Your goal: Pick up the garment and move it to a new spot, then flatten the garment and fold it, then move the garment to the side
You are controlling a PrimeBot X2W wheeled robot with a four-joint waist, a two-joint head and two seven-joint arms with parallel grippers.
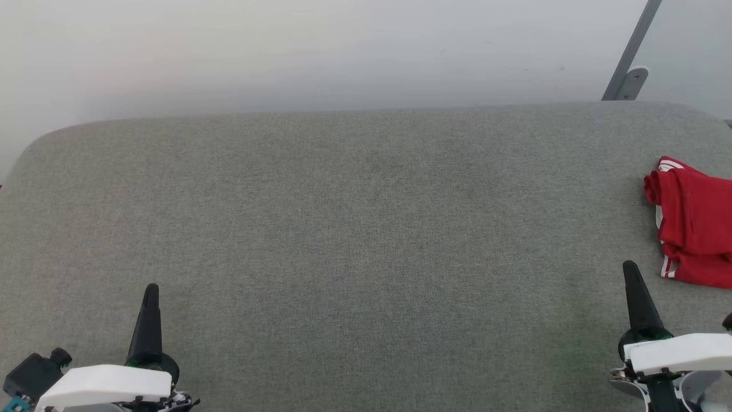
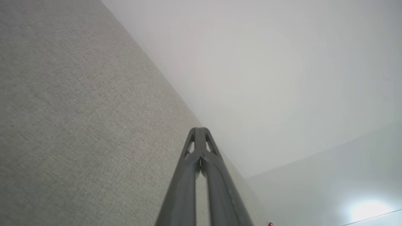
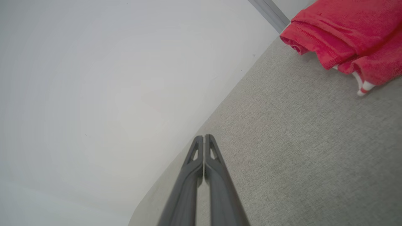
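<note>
1. Grey woven fabric covers the padded surface (image 1: 354,229) across the head view, with a pale wall (image 1: 286,51) behind it and a slanted metal strut (image 1: 632,51) at the upper right. The garment (image 1: 695,229) lies as a folded red bundle with white-and-red striped trim at the far right edge, cut off by the frame. The left gripper (image 1: 150,292) sits at the lower left. The right gripper (image 1: 630,269) sits at the lower right, near the garment but apart from it.
2. Left wrist view: the left gripper (image 2: 198,130) has its two dark fingers pressed together at the tips, holding nothing, above the padded surface (image 2: 78,125).
3. Right wrist view: the right gripper (image 3: 204,138) is likewise pinched closed and empty. The garment (image 3: 345,28) rests on the padded surface (image 3: 298,141) at the upper right, well clear of the fingertips.
</note>
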